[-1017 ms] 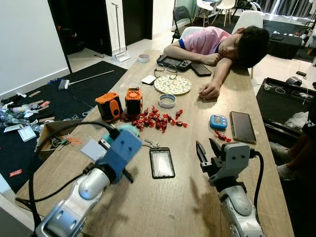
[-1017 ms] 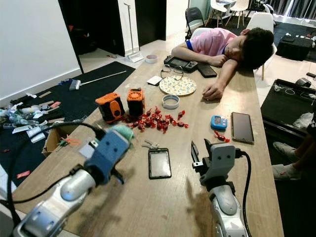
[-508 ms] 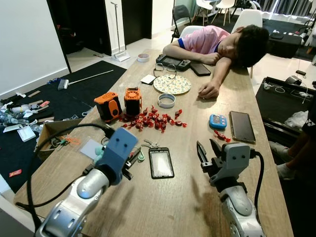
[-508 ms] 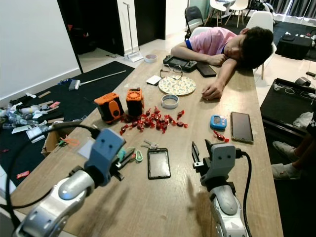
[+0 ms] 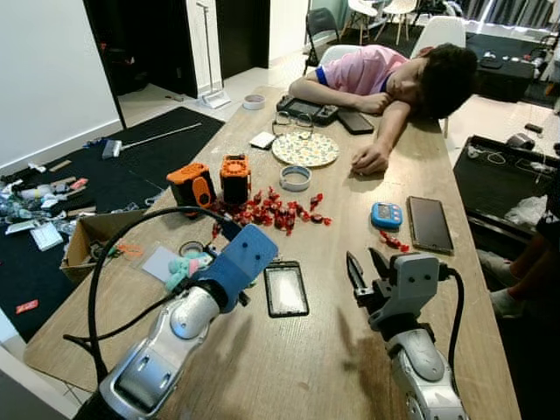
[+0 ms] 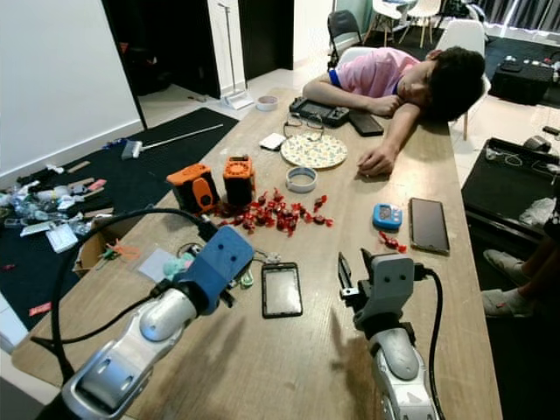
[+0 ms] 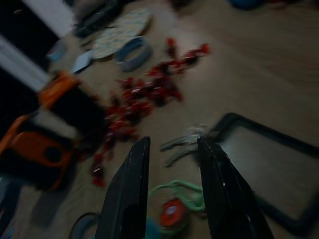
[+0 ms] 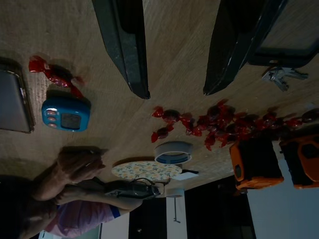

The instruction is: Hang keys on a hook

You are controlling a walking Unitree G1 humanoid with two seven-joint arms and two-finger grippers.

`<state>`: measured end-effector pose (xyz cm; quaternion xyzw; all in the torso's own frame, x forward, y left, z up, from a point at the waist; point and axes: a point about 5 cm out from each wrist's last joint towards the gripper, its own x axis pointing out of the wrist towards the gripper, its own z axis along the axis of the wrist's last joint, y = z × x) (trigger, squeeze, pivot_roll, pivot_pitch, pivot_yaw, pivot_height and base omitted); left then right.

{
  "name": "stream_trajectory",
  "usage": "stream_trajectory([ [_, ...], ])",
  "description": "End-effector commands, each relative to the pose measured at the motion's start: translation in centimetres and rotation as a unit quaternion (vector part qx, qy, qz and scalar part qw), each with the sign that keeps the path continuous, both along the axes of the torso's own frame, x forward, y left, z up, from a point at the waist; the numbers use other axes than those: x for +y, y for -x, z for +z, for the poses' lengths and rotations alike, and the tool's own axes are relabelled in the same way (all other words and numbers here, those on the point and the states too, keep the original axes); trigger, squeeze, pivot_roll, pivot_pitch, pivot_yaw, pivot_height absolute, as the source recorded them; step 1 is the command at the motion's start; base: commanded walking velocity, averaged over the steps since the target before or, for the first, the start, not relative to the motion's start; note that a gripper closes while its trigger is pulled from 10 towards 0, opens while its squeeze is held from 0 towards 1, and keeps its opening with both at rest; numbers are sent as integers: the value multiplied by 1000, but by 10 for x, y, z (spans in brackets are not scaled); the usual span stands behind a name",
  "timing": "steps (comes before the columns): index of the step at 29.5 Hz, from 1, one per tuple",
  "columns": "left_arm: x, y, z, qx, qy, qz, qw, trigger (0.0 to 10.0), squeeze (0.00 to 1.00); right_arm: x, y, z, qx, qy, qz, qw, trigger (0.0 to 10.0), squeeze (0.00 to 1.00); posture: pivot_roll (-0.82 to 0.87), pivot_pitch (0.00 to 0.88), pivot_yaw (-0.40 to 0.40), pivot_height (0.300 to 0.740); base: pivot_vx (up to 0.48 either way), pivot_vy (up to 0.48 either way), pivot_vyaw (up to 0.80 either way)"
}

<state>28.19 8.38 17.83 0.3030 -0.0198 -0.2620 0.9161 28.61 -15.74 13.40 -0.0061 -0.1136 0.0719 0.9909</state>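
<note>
A small bunch of silver keys (image 7: 187, 144) lies on the wooden table (image 5: 350, 367), just behind a black-framed phone (image 5: 286, 289). In the left wrist view my left gripper (image 7: 173, 142) is open, and the keys lie just beyond its fingertips. In the head views its blue wrist housing (image 5: 245, 254) hovers over that spot and covers most of the keys. A green loop with an orange tag (image 7: 174, 211) lies beneath the fingers. My right gripper (image 5: 363, 267) stands open above the table, right of the phone, holding nothing. The keys (image 8: 279, 75) also appear in its wrist view.
A person (image 5: 394, 74) sleeps slumped over the table's far end. Red candies (image 5: 276, 213), two orange cubes (image 5: 214, 182), a tape ring (image 5: 296, 178), a plate (image 5: 306, 149), a blue timer (image 5: 387, 214) and a dark phone (image 5: 429, 224) lie beyond. A teal toy (image 5: 188, 265) sits left.
My left arm has moved slightly to the right, near the keys. The right arm has stayed where it was.
</note>
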Motion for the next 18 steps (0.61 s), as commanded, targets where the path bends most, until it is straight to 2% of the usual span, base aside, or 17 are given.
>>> stream_trajectory([
  [1,-9,1,-9,19,7,-4,1000,10000,0,-1,1,-4,5,3,-5,1000,10000,0,89,95,35,740,0,0,0],
  [4,-23,-7,-20,46,49,30,997,10000,0,-1,1,-6,9,3,-6,1000,10000,0,86,98,36,740,0,0,0],
  [6,-26,-9,-22,55,58,39,996,10000,0,-1,0,-6,9,3,-7,1000,10000,0,86,98,36,740,0,0,0],
  [8,-31,-19,-27,77,85,71,991,10000,0,-4,-1,-7,13,0,-12,1000,10000,0,83,104,36,740,0,0,0],
  [12,-31,-26,-29,96,107,95,985,10000,0,-7,-1,-6,15,-2,-18,1000,10000,0,74,118,40,740,0,0,0],
  [14,-30,-33,-31,119,134,120,976,10000,0,-16,-3,-6,21,7,-37,999,10000,0,64,126,46,740,0,0,0],
  [18,-25,-36,-32,123,145,137,972,10000,0,-25,-9,1,12,10,-52,999,10000,0,53,133,50,740,0,0,0],
])
